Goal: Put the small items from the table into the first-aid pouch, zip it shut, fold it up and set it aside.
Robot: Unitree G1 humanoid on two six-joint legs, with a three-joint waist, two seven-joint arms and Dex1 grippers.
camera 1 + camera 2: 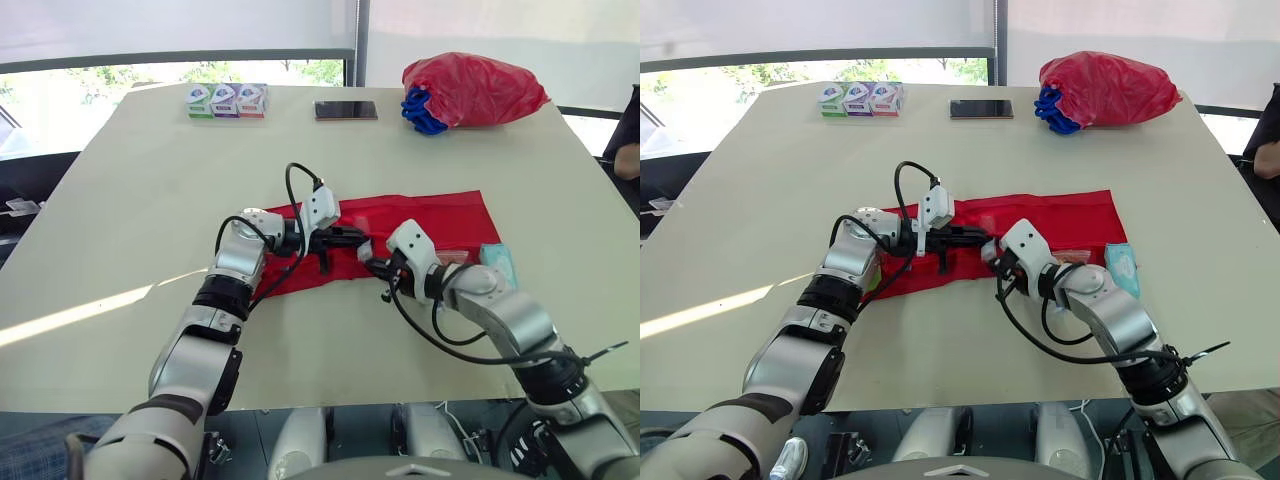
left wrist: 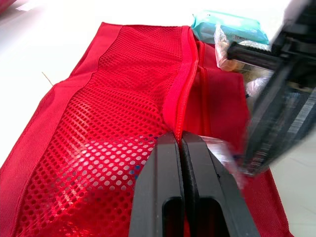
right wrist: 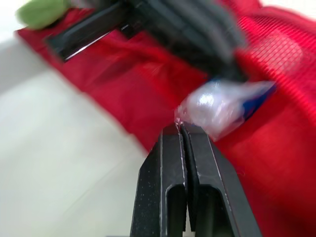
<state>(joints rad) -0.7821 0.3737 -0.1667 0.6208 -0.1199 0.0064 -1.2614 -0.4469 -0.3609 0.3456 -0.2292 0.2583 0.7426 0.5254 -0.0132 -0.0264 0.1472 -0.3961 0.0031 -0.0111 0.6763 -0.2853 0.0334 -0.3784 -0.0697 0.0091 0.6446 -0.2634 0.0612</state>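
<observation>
The red first-aid pouch (image 1: 420,225) lies opened flat on the table, its mesh pocket (image 2: 113,123) and zip strip (image 2: 183,64) facing up. My left gripper (image 1: 347,238) rests over the pouch's middle, shut with the zip edge pinched between its fingertips (image 2: 168,148). My right gripper (image 1: 368,256) comes in from the front right and is shut on the corner of a clear plastic packet (image 3: 222,108) at the pocket's mouth. A teal wipes pack (image 1: 497,263) lies just off the pouch's right end. A green item (image 3: 42,11) sits by the pouch's left end.
Three small boxes (image 1: 226,100) stand at the far left edge, with a phone (image 1: 346,110) beside them. A red plastic bag (image 1: 475,88) with something blue sits at the far right. A person's arm (image 1: 628,160) shows at the right edge.
</observation>
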